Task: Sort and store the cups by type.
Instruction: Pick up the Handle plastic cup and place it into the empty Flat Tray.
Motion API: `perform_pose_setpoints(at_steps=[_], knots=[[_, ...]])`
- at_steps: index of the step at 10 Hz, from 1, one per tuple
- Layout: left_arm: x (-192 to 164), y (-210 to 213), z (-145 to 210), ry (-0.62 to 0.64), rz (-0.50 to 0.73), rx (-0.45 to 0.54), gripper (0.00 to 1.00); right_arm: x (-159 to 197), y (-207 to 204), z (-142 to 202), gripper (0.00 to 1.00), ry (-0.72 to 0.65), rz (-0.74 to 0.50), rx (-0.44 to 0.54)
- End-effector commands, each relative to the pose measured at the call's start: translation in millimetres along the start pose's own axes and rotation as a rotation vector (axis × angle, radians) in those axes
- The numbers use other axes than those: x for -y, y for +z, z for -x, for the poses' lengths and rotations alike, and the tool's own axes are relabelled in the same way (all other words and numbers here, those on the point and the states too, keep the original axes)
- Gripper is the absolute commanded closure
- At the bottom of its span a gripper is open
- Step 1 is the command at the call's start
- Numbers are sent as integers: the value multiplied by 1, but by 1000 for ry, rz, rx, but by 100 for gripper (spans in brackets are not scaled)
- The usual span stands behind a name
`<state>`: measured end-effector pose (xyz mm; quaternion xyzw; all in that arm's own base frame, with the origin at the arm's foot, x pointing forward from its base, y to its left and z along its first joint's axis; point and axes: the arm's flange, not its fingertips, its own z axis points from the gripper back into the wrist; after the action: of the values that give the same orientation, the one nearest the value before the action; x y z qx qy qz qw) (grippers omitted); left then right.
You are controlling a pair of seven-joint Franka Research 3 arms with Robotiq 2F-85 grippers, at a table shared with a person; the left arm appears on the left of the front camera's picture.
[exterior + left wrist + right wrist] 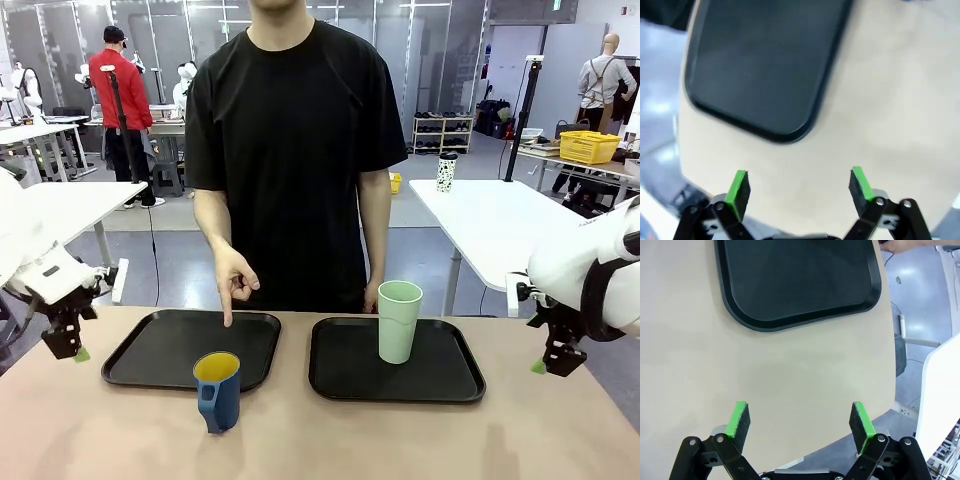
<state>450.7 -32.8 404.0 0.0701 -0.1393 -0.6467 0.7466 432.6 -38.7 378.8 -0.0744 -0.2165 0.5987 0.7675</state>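
Observation:
A dark blue mug (218,391) with a yellow inside stands on the bare table just in front of the left black tray (150,365). A tall pale mint-green tumbler (398,321) stands upright on the right black tray (440,375), near its middle. The person's hand (233,285) points a finger down at the far rim of the left tray. My left gripper (68,345) hovers open at the table's left edge, far from the mug. My right gripper (552,362) hangs open at the table's right edge. The wrist views show each gripper (799,186) (799,420) with nothing between its fingers.
A person in a black shirt (295,150) stands at the far side of the table. In the left wrist view a corner of the left tray (765,70) lies ahead; the right wrist view shows the right tray (800,285) and the table edge. A white table (500,215) stands behind.

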Motion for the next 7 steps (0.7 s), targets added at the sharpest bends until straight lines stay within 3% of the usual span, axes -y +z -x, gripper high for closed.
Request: perform_pose_setpoints(at_steps=[1, 3, 4, 7], knots=[[8, -1, 12, -94, 128, 25, 0, 0, -3, -2, 0, 0, 14, 6], [12, 1, 8, -122, 187, 31, 0, 0, -3, -2, 0, 0, 14, 6], [18, -8, 0, -105, 113, 36, 0, 0, -3, -2, 0, 0, 14, 6], [18, -8, 0, -105, 113, 36, 0, 0, -3, -2, 0, 0, 14, 6]])
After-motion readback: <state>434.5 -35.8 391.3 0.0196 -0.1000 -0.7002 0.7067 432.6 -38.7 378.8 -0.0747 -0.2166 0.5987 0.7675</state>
